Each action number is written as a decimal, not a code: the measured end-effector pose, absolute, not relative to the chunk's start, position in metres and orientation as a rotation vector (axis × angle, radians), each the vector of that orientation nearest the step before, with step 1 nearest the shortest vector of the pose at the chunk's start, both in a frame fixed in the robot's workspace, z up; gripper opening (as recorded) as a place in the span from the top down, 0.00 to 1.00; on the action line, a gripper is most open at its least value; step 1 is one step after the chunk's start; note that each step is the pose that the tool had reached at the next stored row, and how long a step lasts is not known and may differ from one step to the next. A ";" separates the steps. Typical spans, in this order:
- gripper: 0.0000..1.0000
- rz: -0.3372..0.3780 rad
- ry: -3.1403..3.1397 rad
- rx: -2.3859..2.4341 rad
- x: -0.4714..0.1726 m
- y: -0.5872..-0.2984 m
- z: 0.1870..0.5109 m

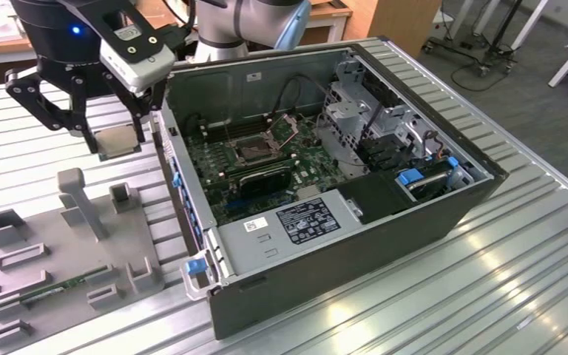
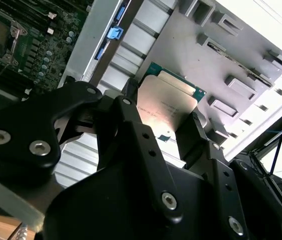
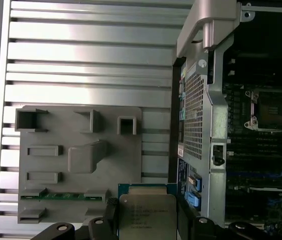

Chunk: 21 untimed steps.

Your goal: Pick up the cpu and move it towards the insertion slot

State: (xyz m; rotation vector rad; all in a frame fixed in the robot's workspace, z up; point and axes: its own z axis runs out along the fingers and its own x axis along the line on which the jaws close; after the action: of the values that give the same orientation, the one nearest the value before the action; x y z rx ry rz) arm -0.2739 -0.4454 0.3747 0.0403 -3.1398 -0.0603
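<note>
CPU lifted in the tool, short of the case.

I have the tool closed on the cpu, its 2 fingers pinching opposite edges, and the chip hangs clear above the slatted worktop, between the grey parts holder and the open computer case. The insertion slot sits on the motherboard inside the case, well apart from the chip and across the case wall. In both wrist views the cpu looks held only by its rim. My worry is slippage: such a thin edge grip could let it tilt or drop. I also judge the case wall a risk, since a low carry could clip it and knock the chip askew.
</note>
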 end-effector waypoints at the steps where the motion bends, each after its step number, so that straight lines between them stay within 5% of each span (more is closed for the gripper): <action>1: 0.45 -0.060 -3.140 0.040 -0.273 -0.445 0.375; 21: 0.45 -0.060 -3.140 0.040 -0.249 -0.445 0.375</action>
State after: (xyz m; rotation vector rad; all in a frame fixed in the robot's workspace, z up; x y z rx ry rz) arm -0.2489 -0.4454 0.3747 0.0404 -3.1398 -0.0603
